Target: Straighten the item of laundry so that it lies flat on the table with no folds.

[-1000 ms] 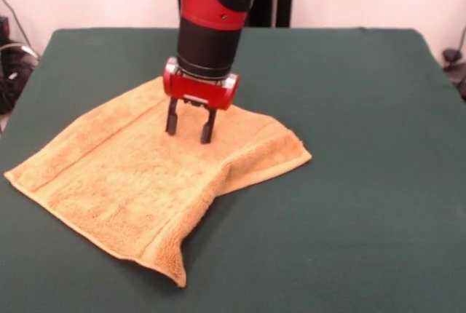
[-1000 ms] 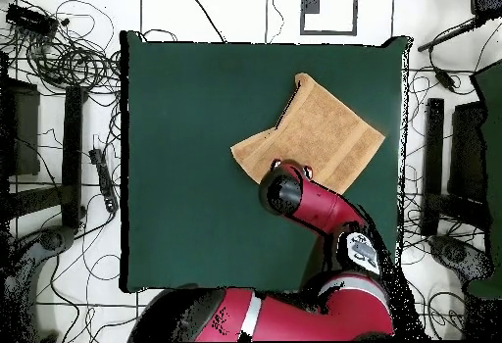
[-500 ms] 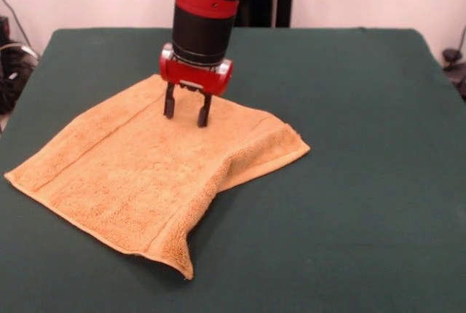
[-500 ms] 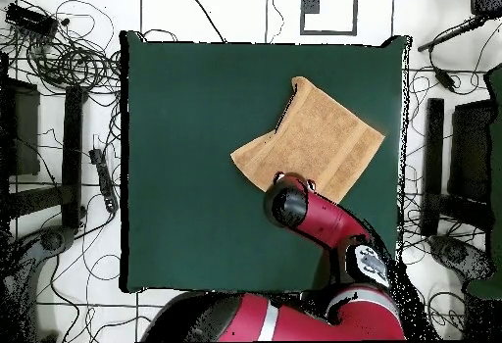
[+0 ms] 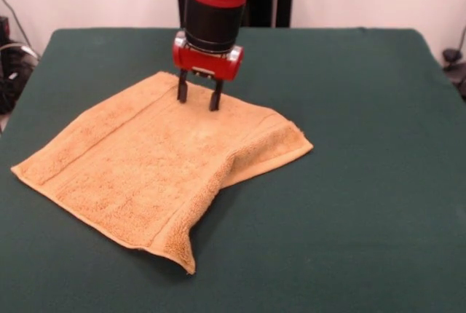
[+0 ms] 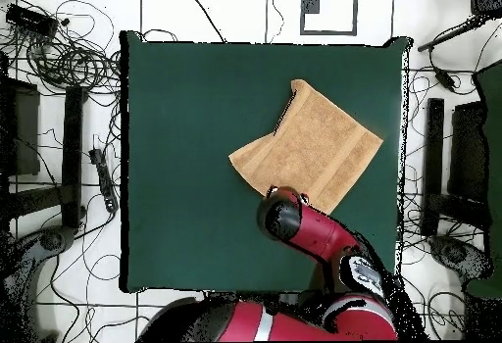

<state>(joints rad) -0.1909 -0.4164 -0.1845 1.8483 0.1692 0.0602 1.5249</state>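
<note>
Looking across the table (image 5: 378,182) from left to right in the front view, we are seeing the towel (image 5: 138,167) first. It is lying on the green cloth toward the table's left half, turned cornerwise so that one corner is pointing at the table's left edge and another is pointing at the table's near edge. Most of the towel is lying flat, and we are making out a woven band running along its left side. Moving right over the towel, we are finding a ridge where the cloth is doubling over itself: the towel's right portion is folded, forming a thicker strip that is ending in a rounded corner pointing to the right. At the towel's near corner the edge is curling up slightly off the table.

Above the towel's far edge, we are watching the gripper (image 5: 198,97) hanging from the red and black arm (image 5: 215,0). Its two dark fingers (image 5: 182,92) are standing apart with a clear gap between them, grasping nothing, their tips at or just above the towel's surface; we are unable to tell whether they are touching it.

In the overhead view, we are seeing the towel (image 6: 314,148) in the table's (image 6: 196,163) right half, with the arm (image 6: 304,231) covering the gripper beside the towel's edge nearest the robot.
</note>
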